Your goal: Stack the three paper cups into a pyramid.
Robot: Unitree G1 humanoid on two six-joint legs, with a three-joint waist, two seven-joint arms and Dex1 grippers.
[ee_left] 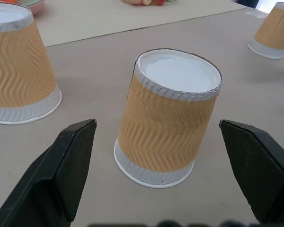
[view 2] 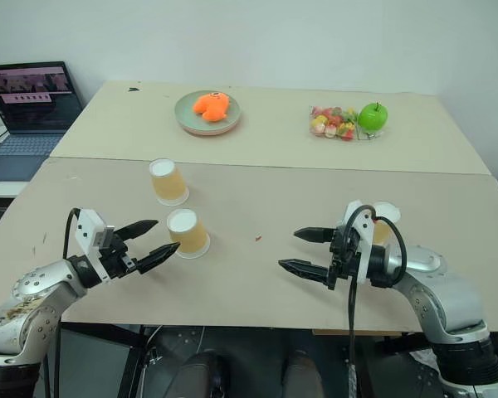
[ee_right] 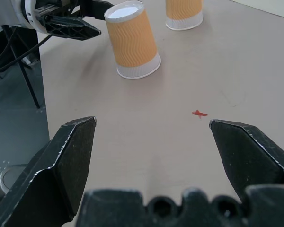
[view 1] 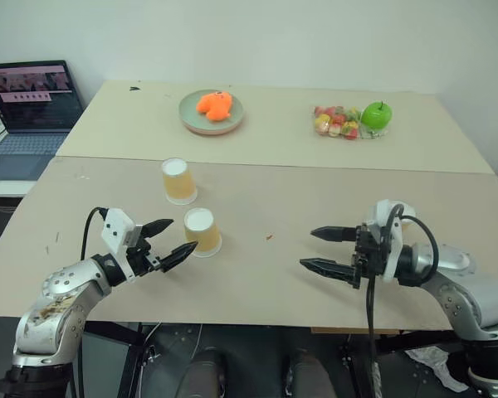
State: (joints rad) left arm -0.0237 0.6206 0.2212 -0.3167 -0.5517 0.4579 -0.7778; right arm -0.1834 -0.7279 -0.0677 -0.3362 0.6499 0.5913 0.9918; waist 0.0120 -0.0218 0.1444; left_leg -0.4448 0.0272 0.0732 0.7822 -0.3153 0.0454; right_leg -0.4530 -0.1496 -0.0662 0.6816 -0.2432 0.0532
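Head stereo pair: looks forward and down from above over the table (view 1: pixel 257 207), taking in both arms, laptop (view 1: pixel 31 108) and far wall.
Left wrist camera: sits low and close behind the left gripper (ee_left: pixel 156 165), facing the nearest cup (ee_left: pixel 168 118) between its fingers.
Right wrist camera: looks along the right gripper (ee_right: pixel 151 156) across the tabletop toward the left gripper.
Shared ground: that cup (ee_right: pixel 131 40) appears in all views.
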